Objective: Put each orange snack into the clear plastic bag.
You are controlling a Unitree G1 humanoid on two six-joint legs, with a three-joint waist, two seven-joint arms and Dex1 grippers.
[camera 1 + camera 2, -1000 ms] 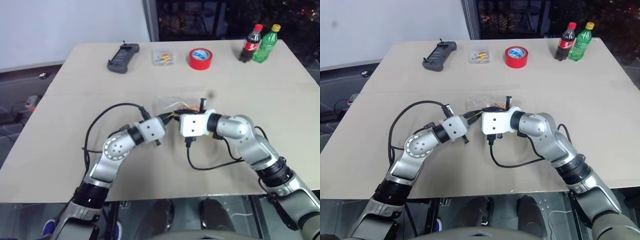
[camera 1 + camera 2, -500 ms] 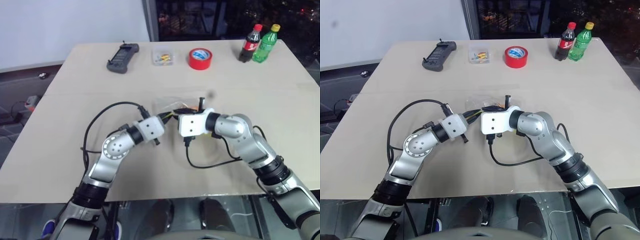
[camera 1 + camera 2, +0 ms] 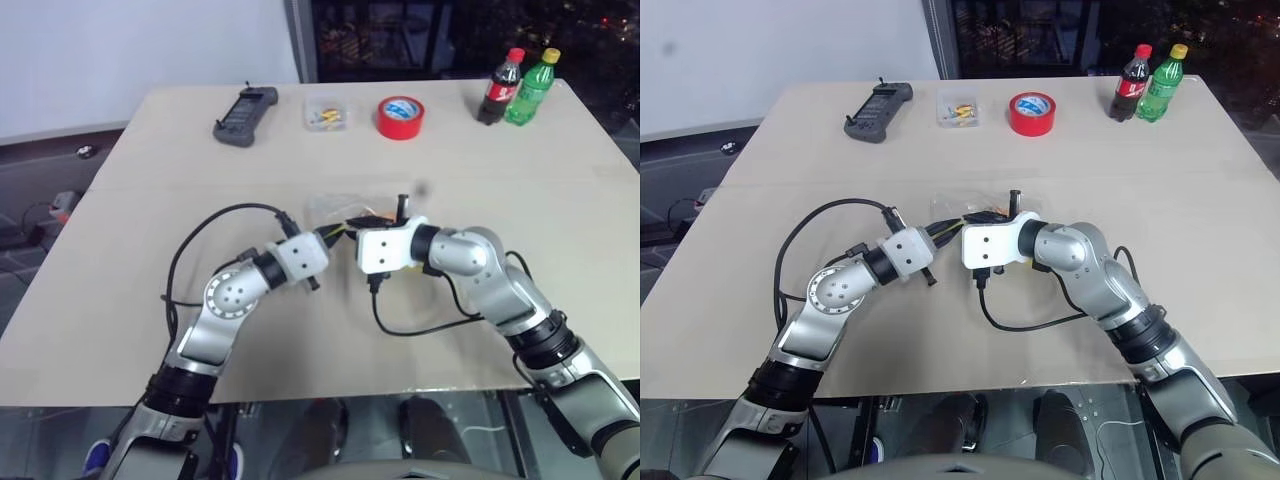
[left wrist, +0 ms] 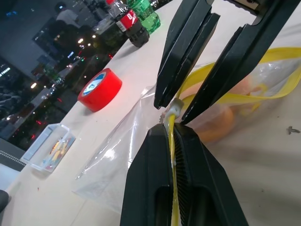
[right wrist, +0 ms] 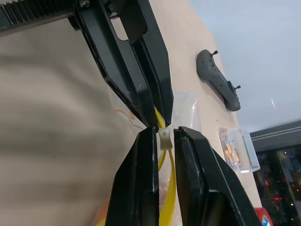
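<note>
Both grippers — left gripper (image 4: 172, 136), right gripper (image 5: 163, 134) — pinch the clear plastic bag (image 4: 122, 155) mid-table.

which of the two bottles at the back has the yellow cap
The green bottle, rightmost on the table; the dark cola bottle beside it has a red cap.

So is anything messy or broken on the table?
Nothing stands out. The snacks show orange inside the bag, which both grippers, left and right, pinch at its yellow strip. The tape, bottles, small box and controller sit neatly along the far edge.
</note>
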